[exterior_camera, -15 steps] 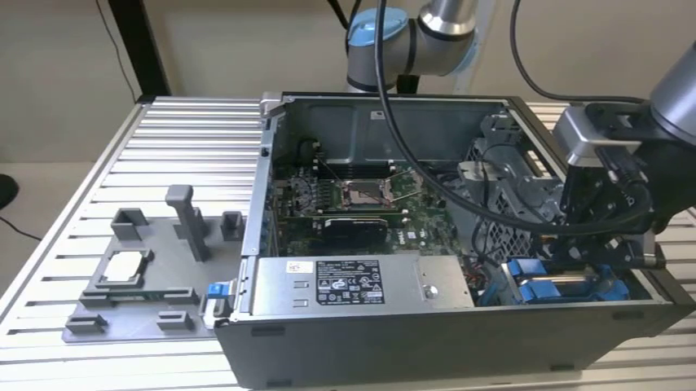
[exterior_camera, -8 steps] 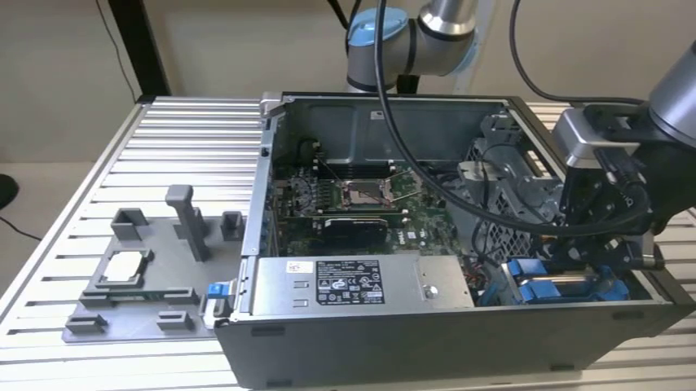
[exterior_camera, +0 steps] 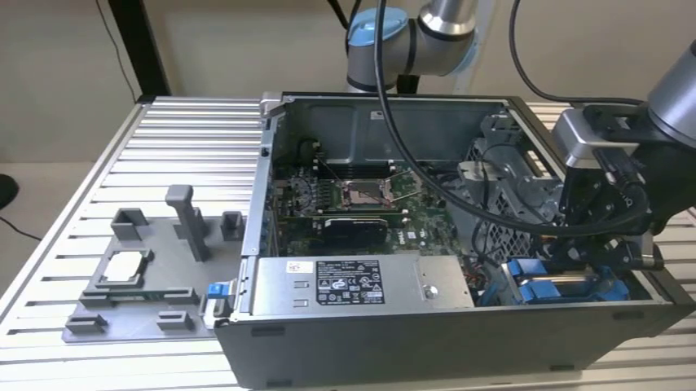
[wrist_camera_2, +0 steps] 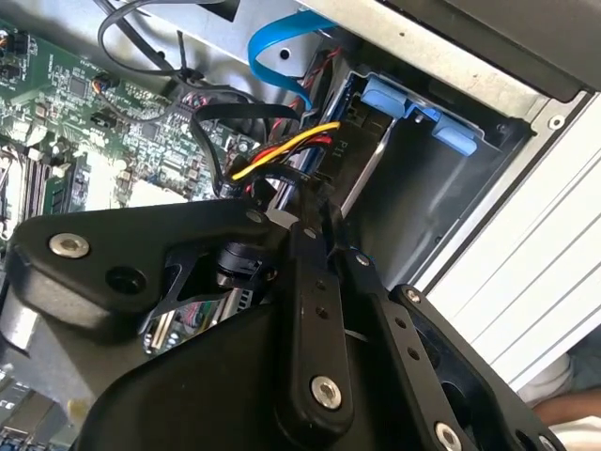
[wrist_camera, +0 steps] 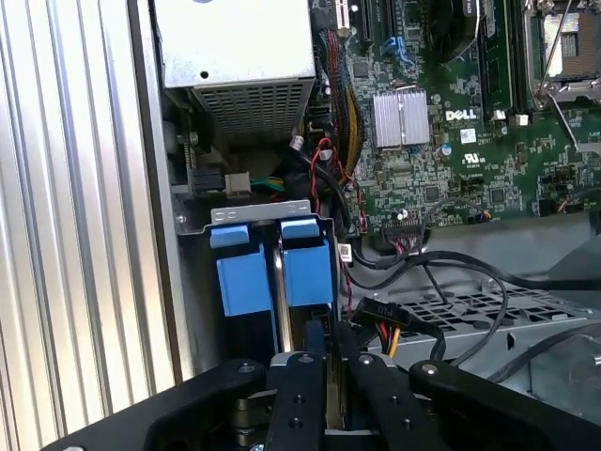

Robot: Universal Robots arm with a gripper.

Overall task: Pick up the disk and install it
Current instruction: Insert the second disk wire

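Note:
The disk (wrist_camera: 307,268), a drive standing on edge in a blue carrier frame, sits in the drive bay at the front corner of the open computer case, on the exterior view's right. A second blue carrier (wrist_camera: 239,274) stands beside it. My gripper (wrist_camera: 331,355) reaches down into the bay, its black fingers (wrist_camera: 302,385) closed narrowly on the disk's edge. In the second wrist view the disk (wrist_camera_2: 368,155) runs up from the gripper (wrist_camera_2: 329,240) to its blue tab. In the exterior view the gripper (exterior_camera: 584,257) hangs just over the blue carriers (exterior_camera: 560,289).
A grey power supply box (exterior_camera: 348,281) with a black label lies beside the bay. The motherboard (exterior_camera: 348,204) fills the case floor. Yellow and red wires (wrist_camera_2: 282,150) and black cables (wrist_camera: 441,272) crowd the gripper. A grey fixture (exterior_camera: 142,281) holding a small silver chip (exterior_camera: 122,267) sits on the slatted table (exterior_camera: 174,138).

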